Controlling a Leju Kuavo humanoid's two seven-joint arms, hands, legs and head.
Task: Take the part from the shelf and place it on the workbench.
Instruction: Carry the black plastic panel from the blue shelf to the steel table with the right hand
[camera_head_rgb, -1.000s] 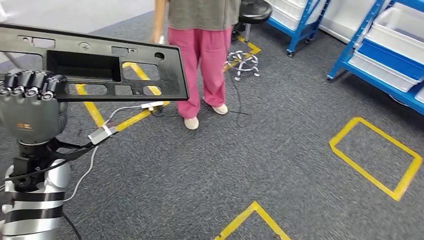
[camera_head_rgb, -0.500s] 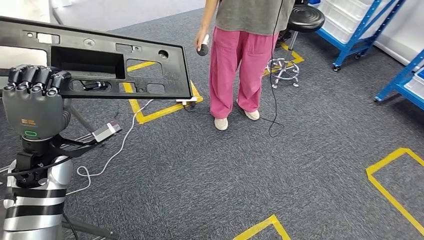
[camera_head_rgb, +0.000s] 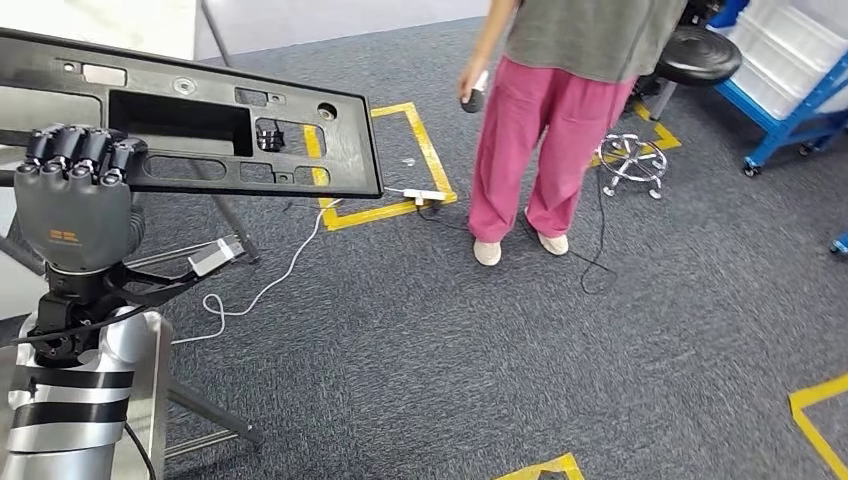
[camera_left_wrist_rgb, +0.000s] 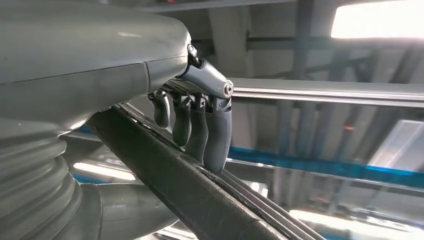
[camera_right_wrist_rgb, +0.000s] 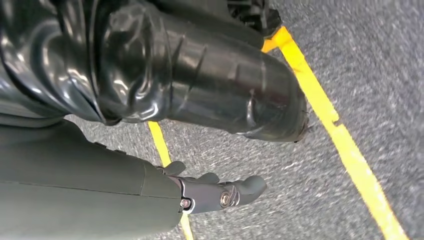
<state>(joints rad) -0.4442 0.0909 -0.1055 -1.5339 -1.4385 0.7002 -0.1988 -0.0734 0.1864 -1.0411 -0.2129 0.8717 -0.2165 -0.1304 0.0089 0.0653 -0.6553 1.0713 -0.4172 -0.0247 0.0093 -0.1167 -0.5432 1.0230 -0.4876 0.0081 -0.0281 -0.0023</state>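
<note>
The part (camera_head_rgb: 200, 120), a long black panel with cut-outs, sits raised and roughly level at the head view's left, out over the carpet (camera_head_rgb: 450, 360), likely so it clears the floor while being carried. The left hand (camera_head_rgb: 72, 195) grips its near edge, fingers (camera_left_wrist_rgb: 210, 130) curled over the rim. The right hand (camera_right_wrist_rgb: 200, 192) hangs beside the body over the carpet, fingers loosely extended, holding nothing. A person (camera_head_rgb: 570, 120) stands well apart ahead.

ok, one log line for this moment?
phase: carrying | left hand: grips black panel part | right hand: hanging, holds nothing | person ahead
</note>
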